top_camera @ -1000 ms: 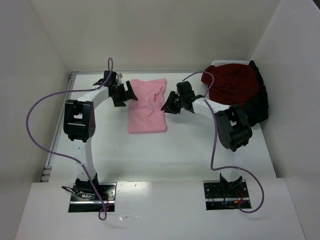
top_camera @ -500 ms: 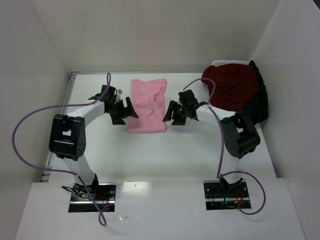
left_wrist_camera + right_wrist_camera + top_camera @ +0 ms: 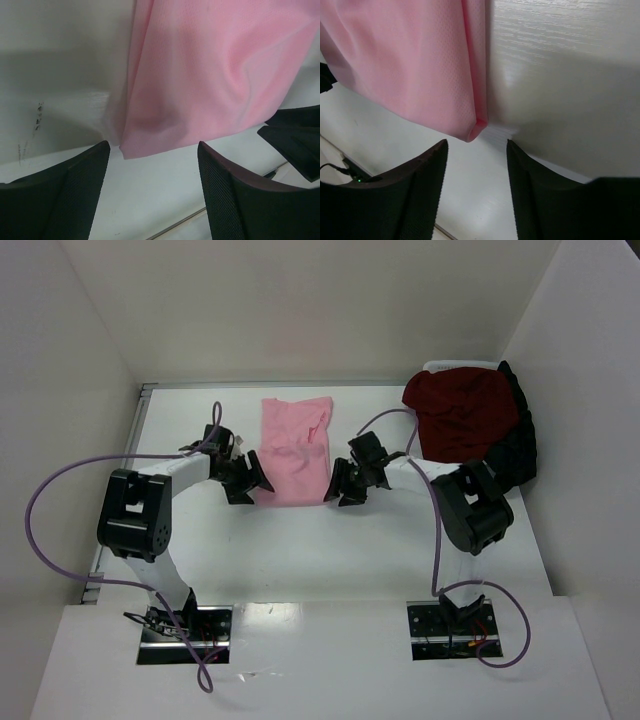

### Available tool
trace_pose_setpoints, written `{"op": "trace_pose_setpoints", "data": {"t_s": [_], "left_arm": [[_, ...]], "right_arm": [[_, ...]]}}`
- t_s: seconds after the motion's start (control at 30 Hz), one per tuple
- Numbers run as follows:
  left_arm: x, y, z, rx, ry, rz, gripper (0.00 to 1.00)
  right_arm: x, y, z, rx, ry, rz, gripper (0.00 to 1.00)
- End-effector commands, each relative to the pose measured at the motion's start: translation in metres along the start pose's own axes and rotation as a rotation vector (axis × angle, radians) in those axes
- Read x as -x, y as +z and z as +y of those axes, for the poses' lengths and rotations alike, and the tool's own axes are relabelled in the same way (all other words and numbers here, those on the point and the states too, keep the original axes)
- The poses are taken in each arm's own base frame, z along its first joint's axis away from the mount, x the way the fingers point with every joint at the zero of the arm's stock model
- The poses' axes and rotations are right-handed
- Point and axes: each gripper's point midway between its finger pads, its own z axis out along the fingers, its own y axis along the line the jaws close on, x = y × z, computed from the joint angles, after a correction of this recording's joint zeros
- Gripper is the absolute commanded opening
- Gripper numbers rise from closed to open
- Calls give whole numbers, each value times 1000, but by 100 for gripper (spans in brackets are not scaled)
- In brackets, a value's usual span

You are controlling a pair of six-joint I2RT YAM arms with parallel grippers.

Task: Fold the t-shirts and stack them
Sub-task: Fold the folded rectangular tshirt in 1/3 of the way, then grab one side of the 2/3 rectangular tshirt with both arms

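Corners were your targets: the pink t-shirt (image 3: 293, 452) lay flat in the middle of the table (image 3: 330, 550). The left gripper (image 3: 255, 480) and right gripper (image 3: 342, 486) each stood wide and empty at a near corner. You needed to go low, pinch both layers, and lift evenly. The maroon t-shirt (image 3: 460, 412) and black t-shirt (image 3: 518, 455) lay heaped far right, well apart, not obstructing.

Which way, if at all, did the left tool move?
Yes: the left tool slid nearer, from beside the pink t-shirt's far end to its near corner.
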Motion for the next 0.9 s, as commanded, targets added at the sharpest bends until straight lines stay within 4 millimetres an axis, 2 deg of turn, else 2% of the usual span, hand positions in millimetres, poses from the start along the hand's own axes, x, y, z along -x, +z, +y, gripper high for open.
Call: {"op": "trace_pose_setpoints", "data": {"t_s": [0.0, 0.17, 0.2, 0.37, 0.57, 0.67, 0.7, 0.73, 0.77, 0.8, 0.87], "left_arm": [[-1, 5, -1, -30, 4, 13, 78], [-4, 8, 3, -29, 3, 15, 76], [-9, 12, 9, -18, -6, 32, 72], [-11, 17, 10, -21, -11, 44, 58], [-11, 23, 11, -32, 5, 63, 44], [-13, 25, 12, -36, 10, 75, 33], [-15, 27, 15, -32, 15, 82, 27], [-15, 27, 15, -32, 15, 82, 21], [-15, 27, 15, -32, 15, 82, 3], [-15, 27, 15, -32, 15, 82, 0], [-18, 26, 14, -35, 10, 95, 0]], "right_arm": [[11, 5, 13, 30, -29, -27, 54], [15, 8, 8, 4, -10, -49, 52], [17, 9, 10, 10, -13, -57, 52], [21, 13, 10, 3, 9, -62, 45], [26, 18, 16, 24, 25, -67, 31], [22, 23, 13, 18, 53, -46, 20], [22, 23, 13, 18, 53, -45, 12], [22, 23, 13, 18, 62, -45, 8], [19, 24, 10, 13, 65, -39, 3], [20, 22, 13, 18, 62, -45, 0], [17, 19, 6, -8, 74, -57, 0]]}}
